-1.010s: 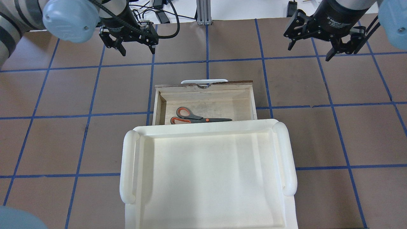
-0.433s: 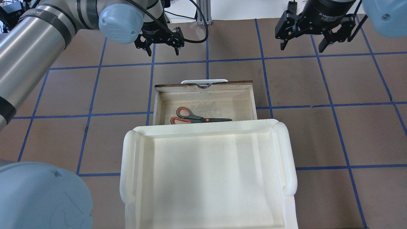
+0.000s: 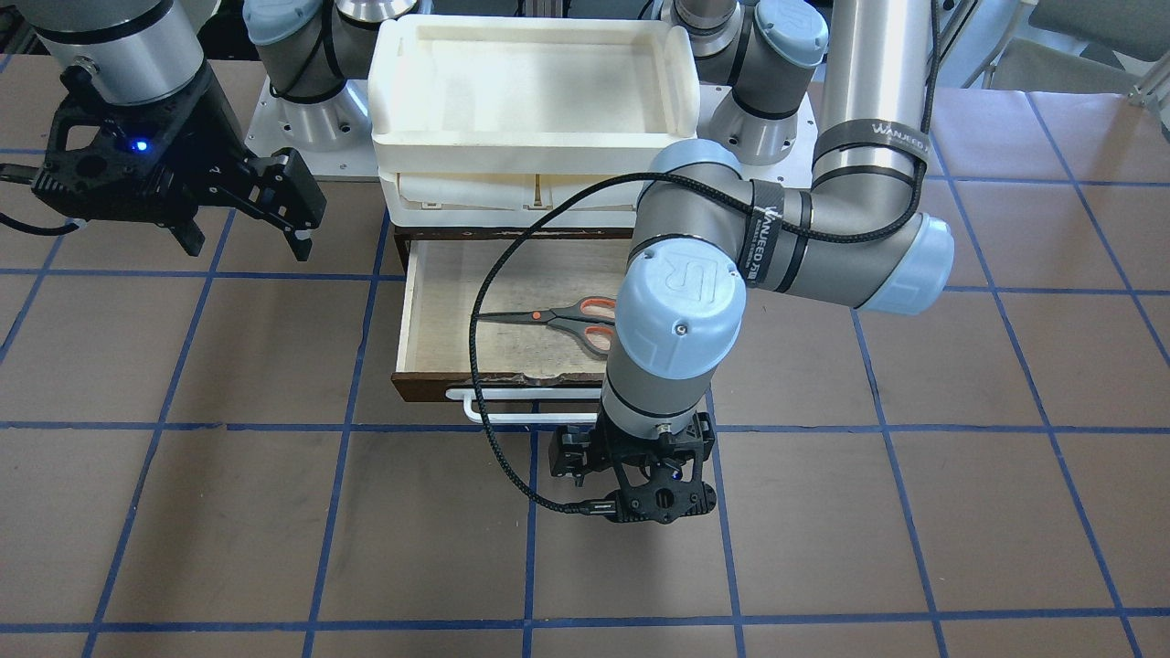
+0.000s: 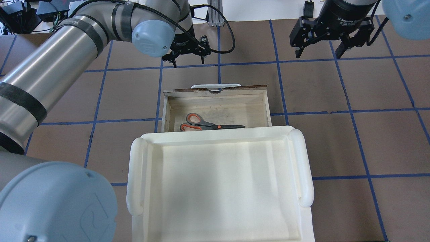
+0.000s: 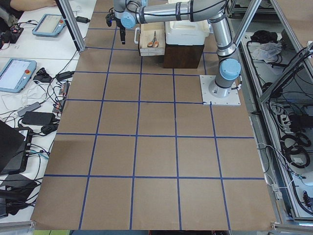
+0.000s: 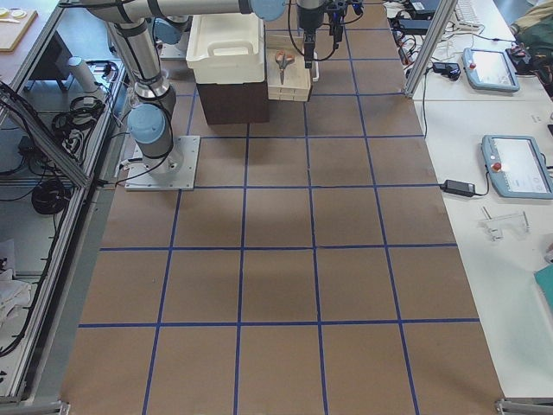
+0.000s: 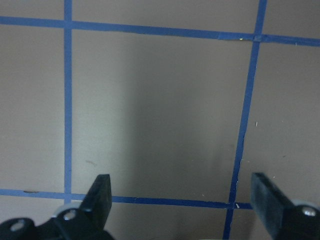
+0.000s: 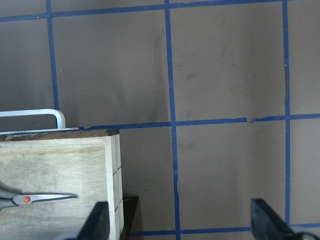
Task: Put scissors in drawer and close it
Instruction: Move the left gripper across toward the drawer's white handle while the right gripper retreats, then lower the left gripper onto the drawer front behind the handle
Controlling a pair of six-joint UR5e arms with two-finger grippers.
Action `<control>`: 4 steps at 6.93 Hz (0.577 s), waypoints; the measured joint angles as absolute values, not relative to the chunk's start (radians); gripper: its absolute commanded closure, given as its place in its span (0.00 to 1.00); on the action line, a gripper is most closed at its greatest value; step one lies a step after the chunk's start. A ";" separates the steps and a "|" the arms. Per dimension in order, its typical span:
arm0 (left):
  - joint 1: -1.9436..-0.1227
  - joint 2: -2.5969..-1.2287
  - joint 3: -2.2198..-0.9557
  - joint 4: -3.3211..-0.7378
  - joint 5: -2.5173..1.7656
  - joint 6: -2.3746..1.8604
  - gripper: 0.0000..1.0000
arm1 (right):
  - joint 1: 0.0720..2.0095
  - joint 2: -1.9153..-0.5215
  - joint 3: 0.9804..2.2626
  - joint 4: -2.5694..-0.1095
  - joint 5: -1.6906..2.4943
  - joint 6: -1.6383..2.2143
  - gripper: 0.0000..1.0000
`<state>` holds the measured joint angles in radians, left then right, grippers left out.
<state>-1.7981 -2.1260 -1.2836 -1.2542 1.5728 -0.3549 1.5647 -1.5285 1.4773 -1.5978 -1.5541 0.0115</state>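
Note:
The scissors (image 4: 208, 124) lie flat inside the open drawer (image 4: 215, 91), handles toward the robot's left, and they also show in the front view (image 3: 567, 318) and the right wrist view (image 8: 35, 198). The drawer's white handle (image 4: 216, 86) faces away from the robot. My left gripper (image 4: 188, 60) is open and empty, well above the table just beyond the handle. The left wrist view shows its fingers (image 7: 100, 192) spread over bare table. My right gripper (image 4: 318, 53) is open and empty, raised beyond the drawer's right corner (image 8: 112, 137).
A cream-white plastic tray (image 4: 215, 136) sits on top of the dark cabinet. The brown table carries a blue tape grid (image 4: 278, 62). The left arm's elbow (image 3: 676, 302) hangs over the drawer in the front view.
The left arm has swung to the right, bringing its open gripper from the far left to just beyond the drawer handle. The right gripper has shifted slightly away and left. The scissors and drawer have not moved.

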 measured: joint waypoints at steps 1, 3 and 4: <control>-1.810 -2.141 -1.285 -1.245 1.573 -0.395 0.00 | 1.565 -1.530 1.478 -1.605 -1.558 -0.035 0.00; -1.830 -2.162 -1.289 -1.244 1.572 -0.476 0.00 | 1.565 -1.528 1.480 -1.609 -1.557 -0.063 0.00; -1.837 -2.166 -1.294 -1.255 1.570 -0.502 0.00 | 1.565 -1.527 1.480 -1.611 -1.554 -0.064 0.00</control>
